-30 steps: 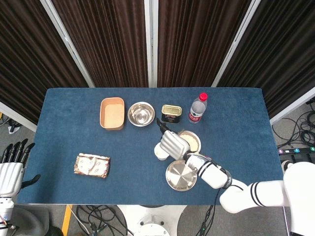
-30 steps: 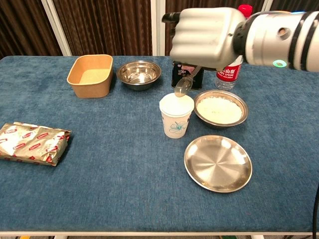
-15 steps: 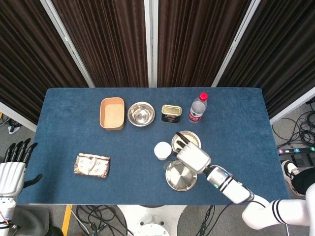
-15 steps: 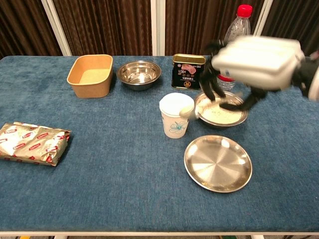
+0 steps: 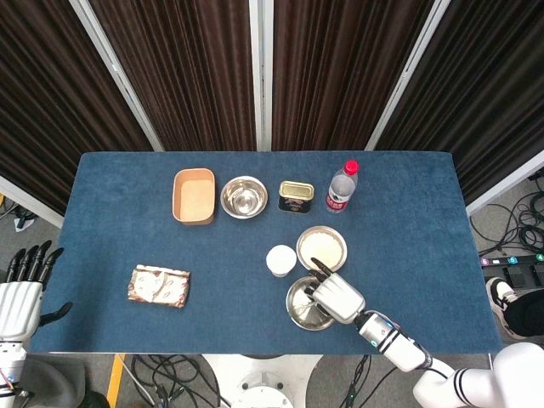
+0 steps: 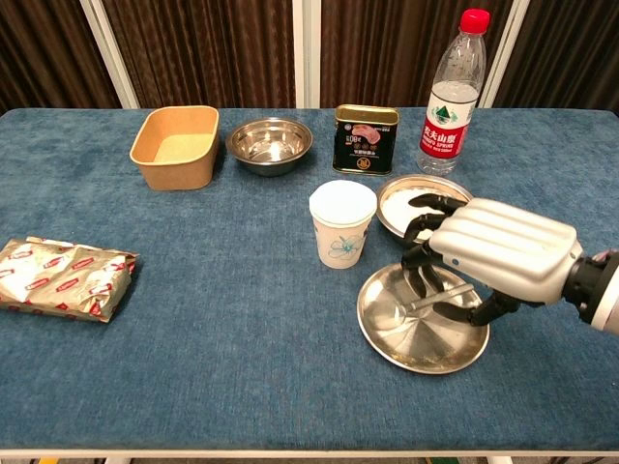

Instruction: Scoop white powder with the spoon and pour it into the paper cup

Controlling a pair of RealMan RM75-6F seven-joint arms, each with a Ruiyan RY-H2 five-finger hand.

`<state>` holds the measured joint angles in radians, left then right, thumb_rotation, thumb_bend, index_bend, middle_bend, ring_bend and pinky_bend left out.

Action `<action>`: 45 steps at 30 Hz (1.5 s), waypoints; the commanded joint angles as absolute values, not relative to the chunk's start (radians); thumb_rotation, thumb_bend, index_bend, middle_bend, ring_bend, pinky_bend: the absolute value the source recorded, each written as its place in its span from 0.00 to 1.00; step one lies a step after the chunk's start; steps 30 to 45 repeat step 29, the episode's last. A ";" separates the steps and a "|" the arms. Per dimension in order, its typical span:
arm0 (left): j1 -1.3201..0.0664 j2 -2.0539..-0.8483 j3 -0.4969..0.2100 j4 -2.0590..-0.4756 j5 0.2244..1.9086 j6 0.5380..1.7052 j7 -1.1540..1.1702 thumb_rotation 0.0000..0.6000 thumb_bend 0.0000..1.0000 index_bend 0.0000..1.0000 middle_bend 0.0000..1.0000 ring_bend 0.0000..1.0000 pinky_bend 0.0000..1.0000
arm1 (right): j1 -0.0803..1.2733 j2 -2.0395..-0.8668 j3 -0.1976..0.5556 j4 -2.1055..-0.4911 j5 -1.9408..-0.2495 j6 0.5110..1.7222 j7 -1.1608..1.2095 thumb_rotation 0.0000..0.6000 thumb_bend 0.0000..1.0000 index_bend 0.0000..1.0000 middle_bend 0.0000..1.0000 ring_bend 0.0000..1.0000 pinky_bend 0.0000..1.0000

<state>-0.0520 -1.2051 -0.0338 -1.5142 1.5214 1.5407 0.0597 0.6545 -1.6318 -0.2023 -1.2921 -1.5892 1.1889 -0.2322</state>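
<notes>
- Spoon lies low over the steel plate at lower right, pinched by the right hand
- Risk: it clatters if dropped
- Left hand spread, idle

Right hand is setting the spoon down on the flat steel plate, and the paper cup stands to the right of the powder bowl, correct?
Not quite. The right hand is over the flat steel plate with the spoon on it, but the paper cup stands to the left of the powder bowl, not the right. The chest view shows this plainly.
</notes>
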 commanded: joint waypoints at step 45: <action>-0.085 -1.213 -0.046 -1.531 1.534 1.519 0.084 1.00 0.03 0.17 0.13 0.06 0.04 | 0.241 -1.110 -0.156 -1.645 -1.537 1.611 -0.029 1.00 0.19 0.00 0.05 0.00 0.00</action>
